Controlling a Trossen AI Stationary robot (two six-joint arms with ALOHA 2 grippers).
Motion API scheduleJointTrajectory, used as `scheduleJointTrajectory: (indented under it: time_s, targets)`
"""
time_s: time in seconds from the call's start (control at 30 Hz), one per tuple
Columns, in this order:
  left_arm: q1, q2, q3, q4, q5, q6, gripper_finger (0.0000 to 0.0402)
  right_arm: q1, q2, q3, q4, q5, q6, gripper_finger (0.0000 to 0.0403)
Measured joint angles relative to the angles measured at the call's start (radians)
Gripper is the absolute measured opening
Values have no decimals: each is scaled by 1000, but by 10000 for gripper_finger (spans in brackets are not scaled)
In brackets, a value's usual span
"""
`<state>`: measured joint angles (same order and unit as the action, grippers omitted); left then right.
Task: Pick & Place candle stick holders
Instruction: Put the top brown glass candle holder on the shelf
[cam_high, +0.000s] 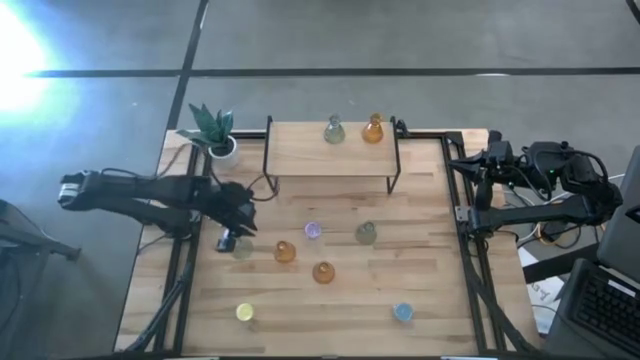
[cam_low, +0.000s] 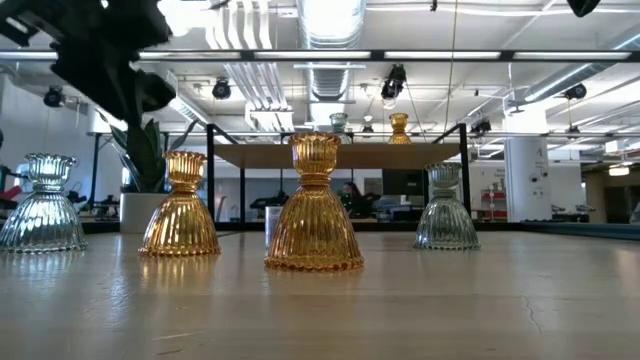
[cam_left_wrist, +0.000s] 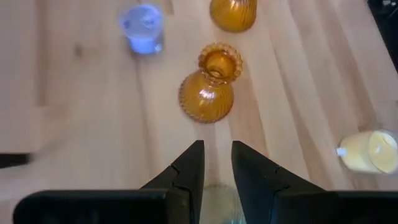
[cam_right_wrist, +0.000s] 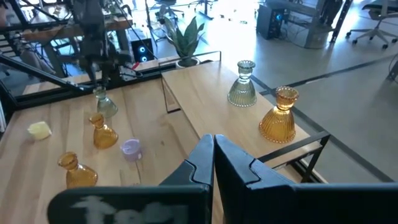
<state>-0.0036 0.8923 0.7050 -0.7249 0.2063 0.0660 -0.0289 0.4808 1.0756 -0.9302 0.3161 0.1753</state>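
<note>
Several glass candle stick holders stand on their wide bases on the wooden table: a grey-green one (cam_high: 243, 250), two amber (cam_high: 285, 252) (cam_high: 323, 272) and another grey-green (cam_high: 366, 233), with small purple, yellow (cam_high: 245, 313) and blue cups near them. A grey-green (cam_high: 334, 130) and an amber holder (cam_high: 373, 128) stand on the raised shelf (cam_high: 330, 160). My left gripper (cam_high: 232, 238) (cam_left_wrist: 216, 155) hangs slanting down just above the left grey-green holder (cam_low: 40, 205), shut but for a narrow slit, holding nothing. My right gripper (cam_right_wrist: 213, 144) is shut and empty at the table's right edge.
A potted green plant (cam_high: 215, 130) stands at the far left corner beside the shelf's black legs. Bare wood lies along the near edge between the yellow and blue cups and on the shelf's left part. Black frame rails run along both table sides.
</note>
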Motion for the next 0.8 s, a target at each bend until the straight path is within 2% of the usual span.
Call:
scheduleJointTrajectory:
  time_s: [0.1, 0.27, 0.6, 0.8]
  targets:
    - [0, 14, -67, 144, 66, -17, 85, 0, 0, 0, 0, 0, 0, 8]
    - [0, 55, -154, 308, 92, -19, 85, 0, 0, 0, 0, 0, 0, 8]
    - [0, 157, -219, 473, 92, -45, 87, 0, 0, 0, 0, 0, 0, 8]
    - [0, 202, -208, 488, 71, -52, 133, 0, 0, 0, 0, 0, 0, 8]
